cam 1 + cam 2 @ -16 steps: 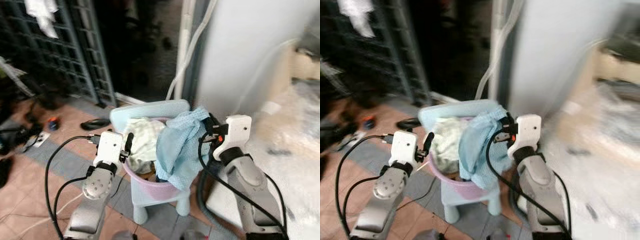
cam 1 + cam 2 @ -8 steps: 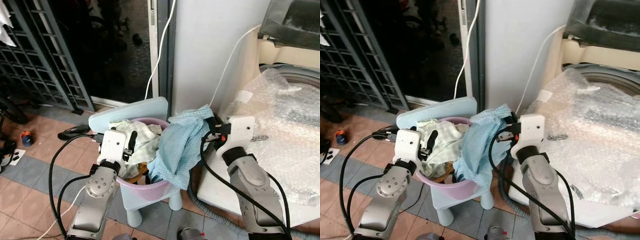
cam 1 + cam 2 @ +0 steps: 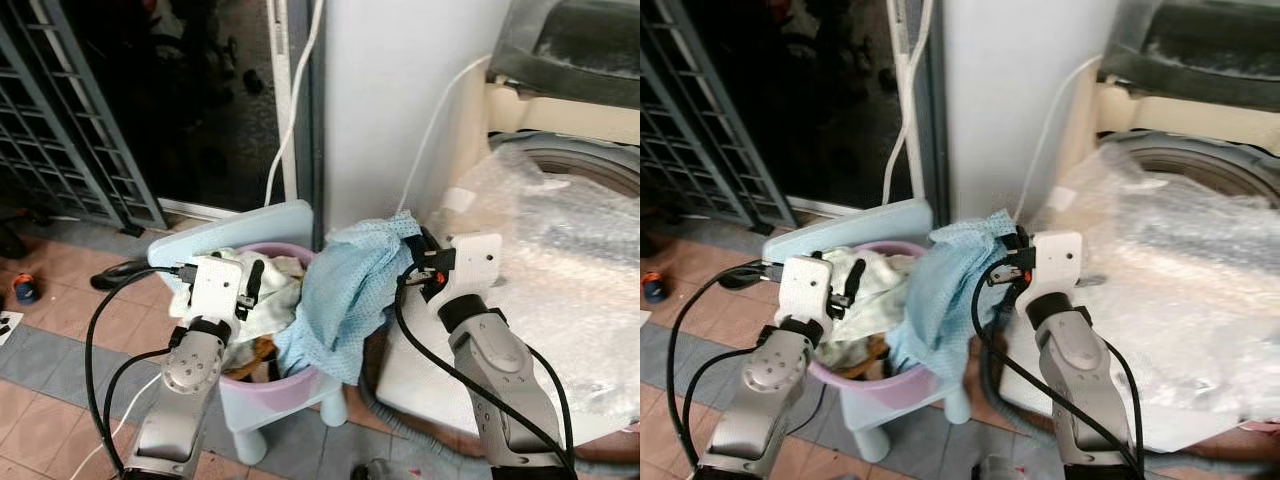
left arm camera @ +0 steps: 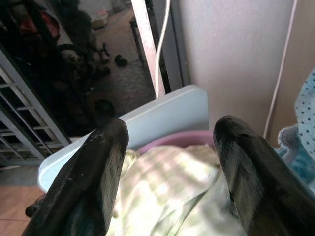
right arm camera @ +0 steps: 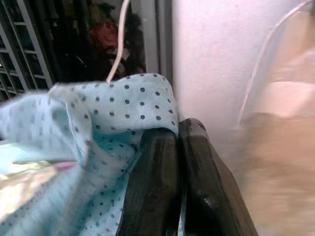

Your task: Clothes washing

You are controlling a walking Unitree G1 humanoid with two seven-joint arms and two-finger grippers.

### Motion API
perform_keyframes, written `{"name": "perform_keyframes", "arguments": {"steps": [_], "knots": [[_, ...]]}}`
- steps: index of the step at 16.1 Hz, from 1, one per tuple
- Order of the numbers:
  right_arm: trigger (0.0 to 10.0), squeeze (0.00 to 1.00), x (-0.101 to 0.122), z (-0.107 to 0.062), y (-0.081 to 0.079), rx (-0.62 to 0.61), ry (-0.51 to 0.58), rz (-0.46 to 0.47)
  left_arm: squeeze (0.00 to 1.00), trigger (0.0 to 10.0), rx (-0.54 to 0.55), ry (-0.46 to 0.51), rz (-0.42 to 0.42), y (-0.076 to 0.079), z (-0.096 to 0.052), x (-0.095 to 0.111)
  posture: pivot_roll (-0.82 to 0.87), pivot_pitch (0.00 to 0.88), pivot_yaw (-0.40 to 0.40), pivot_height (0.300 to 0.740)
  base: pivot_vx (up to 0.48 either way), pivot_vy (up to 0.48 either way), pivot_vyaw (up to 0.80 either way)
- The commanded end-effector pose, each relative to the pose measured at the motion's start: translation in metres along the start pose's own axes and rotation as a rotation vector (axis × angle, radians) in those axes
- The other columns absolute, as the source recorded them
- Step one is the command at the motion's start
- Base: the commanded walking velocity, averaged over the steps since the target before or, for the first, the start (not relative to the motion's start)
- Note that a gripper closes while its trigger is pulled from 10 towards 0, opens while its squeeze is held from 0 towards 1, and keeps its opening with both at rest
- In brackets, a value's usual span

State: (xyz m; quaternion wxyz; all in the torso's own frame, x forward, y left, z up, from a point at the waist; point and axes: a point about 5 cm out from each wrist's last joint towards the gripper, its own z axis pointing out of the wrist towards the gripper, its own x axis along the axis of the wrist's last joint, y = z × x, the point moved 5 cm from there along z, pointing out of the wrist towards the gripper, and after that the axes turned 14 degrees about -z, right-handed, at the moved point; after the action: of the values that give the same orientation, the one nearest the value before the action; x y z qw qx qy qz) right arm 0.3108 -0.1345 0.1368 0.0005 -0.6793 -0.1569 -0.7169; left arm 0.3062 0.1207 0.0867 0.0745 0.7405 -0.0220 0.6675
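A light blue dotted cloth hangs from my right gripper, which is shut on its top edge beside the washing machine. In the right wrist view the cloth drapes over the closed fingers. A pink basin full of clothes, with a pale green garment on top, sits on a small blue chair. My left gripper hovers open over the basin's near rim, its fingers apart above the green garment.
Bubble wrap covers the washing machine top on the right. A white wall with a cable rises behind. A dark metal gate and doorway stand at left, above a tiled floor. A grey hose runs under the machine.
The camera has swung right, bringing the washing machine into view. The right gripper keeps the blue cloth lifted and has carried it slightly toward the machine; the left gripper stays over the basin.
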Motion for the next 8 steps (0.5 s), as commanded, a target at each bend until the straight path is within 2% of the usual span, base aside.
{"name": "perform_keyframes", "arguments": {"steps": [1, 6, 8], "knots": [[10.0, 0.00, 0.0089, -0.0003, 0.0036, -0.011, 0.028, -0.006, 0.00, 10.0, -0.009, -0.009, -0.003, 0.0017, 0.0003, -0.0018, -0.08, 0.000, 0.068, 0.740, 0.000, -0.398, 0.00], [10.0, 0.00, 0.0086, 0.0014, 0.0016, -0.004, 0.028, -0.007, 0.00, 10.0, -0.009, -0.006, -0.004, 0.0015, 0.0004, -0.0015, -0.08, 0.000, 0.066, 0.740, 0.000, -0.339, 0.00], [10.0, 0.00, 0.0081, 0.0022, 0.0016, -0.004, 0.026, -0.008, 0.00, 10.0, -0.008, 0.006, -0.013, 0.0006, 0.0000, 0.0006, -0.08, 0.000, 0.065, 0.740, 0.000, 0.000, 0.00]]}}
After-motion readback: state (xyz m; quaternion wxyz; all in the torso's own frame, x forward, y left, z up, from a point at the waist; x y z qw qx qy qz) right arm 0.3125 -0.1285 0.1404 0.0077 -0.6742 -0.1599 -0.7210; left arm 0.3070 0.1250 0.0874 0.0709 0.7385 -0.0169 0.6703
